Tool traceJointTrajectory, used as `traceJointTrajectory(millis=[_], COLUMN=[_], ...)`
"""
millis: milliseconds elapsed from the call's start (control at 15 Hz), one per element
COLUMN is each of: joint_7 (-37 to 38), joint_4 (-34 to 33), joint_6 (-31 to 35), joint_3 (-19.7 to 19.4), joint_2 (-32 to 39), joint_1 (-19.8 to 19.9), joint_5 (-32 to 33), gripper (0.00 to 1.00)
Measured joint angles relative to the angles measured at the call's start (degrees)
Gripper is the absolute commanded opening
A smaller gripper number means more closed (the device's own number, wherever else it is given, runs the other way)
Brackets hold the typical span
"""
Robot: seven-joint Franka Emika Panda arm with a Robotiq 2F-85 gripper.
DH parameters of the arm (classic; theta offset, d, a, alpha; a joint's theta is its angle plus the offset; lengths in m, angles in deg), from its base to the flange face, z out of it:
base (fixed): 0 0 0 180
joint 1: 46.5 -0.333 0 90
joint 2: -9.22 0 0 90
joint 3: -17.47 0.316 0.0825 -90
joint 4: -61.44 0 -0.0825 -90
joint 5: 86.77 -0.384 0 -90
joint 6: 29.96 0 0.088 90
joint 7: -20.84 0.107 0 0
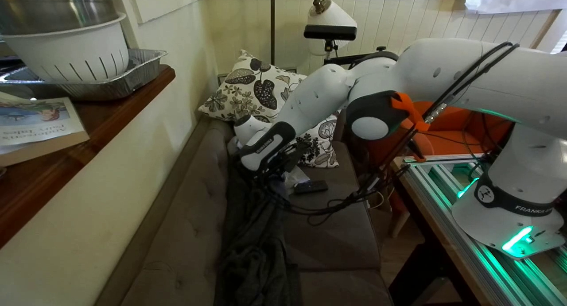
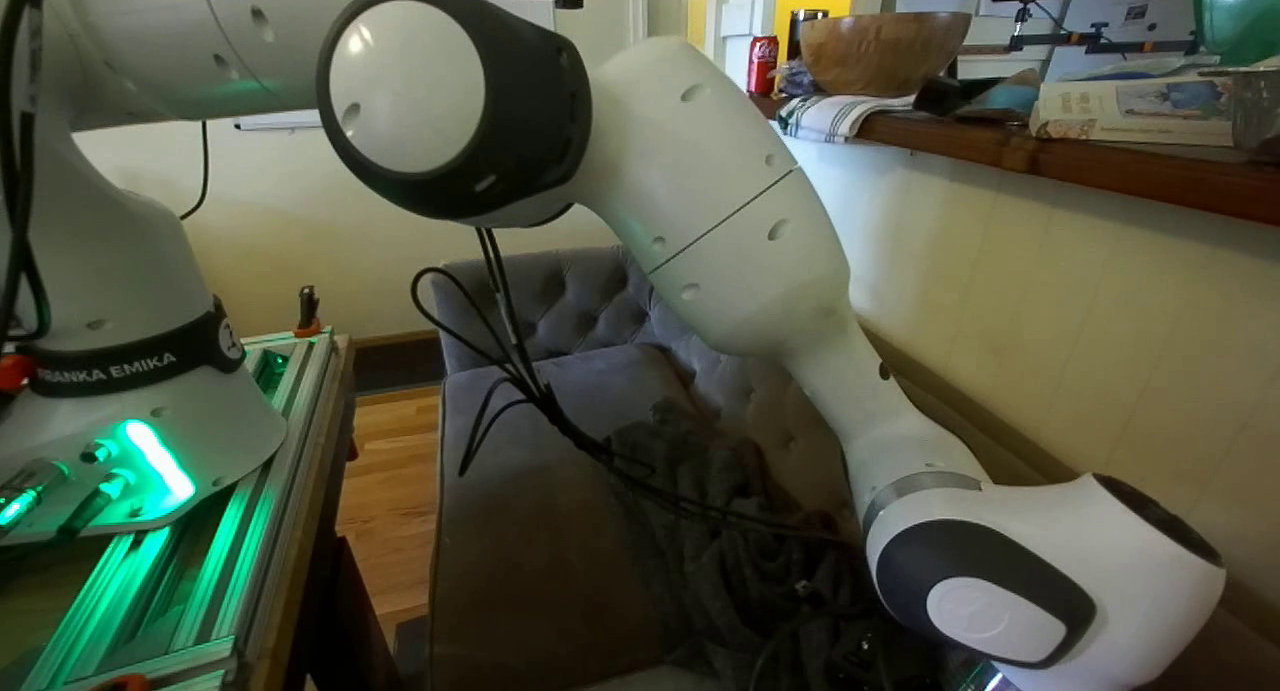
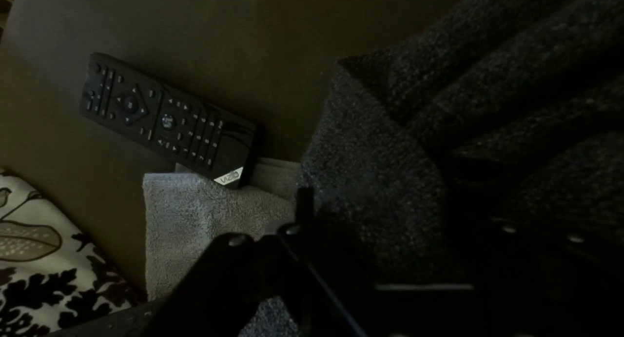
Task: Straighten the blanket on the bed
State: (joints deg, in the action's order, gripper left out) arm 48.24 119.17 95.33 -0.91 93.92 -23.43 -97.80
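In an exterior view, the tufted couch [image 1: 334, 246] carries floral pillows [image 1: 252, 91] at its twelve-o'clock end, a rumpled blanket [image 1: 257, 248] towards six. At the blanket's one o'clock lies a grey cloth [image 1: 296, 178], a VIZIO remote [image 1: 311, 187] overlapping it.

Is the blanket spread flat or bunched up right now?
Bunched, not flat: in an exterior view the blanket lies in a narrow, creased strip along the couch, and the wrist view shows ridged folds.
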Motion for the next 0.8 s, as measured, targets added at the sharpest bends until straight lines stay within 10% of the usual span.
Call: traceJointTrajectory(millis=[333,800], joint_7=[0.0,0.0], joint_4=[-0.19,-0.32], joint_6=[-2.31,-2.88], joint_3=[0.01,-0.11], joint_2=[0.38,0.16], joint_1=[0.07,1.22], joint_5=[0.35,0.32], gripper=[0.04,0.02])
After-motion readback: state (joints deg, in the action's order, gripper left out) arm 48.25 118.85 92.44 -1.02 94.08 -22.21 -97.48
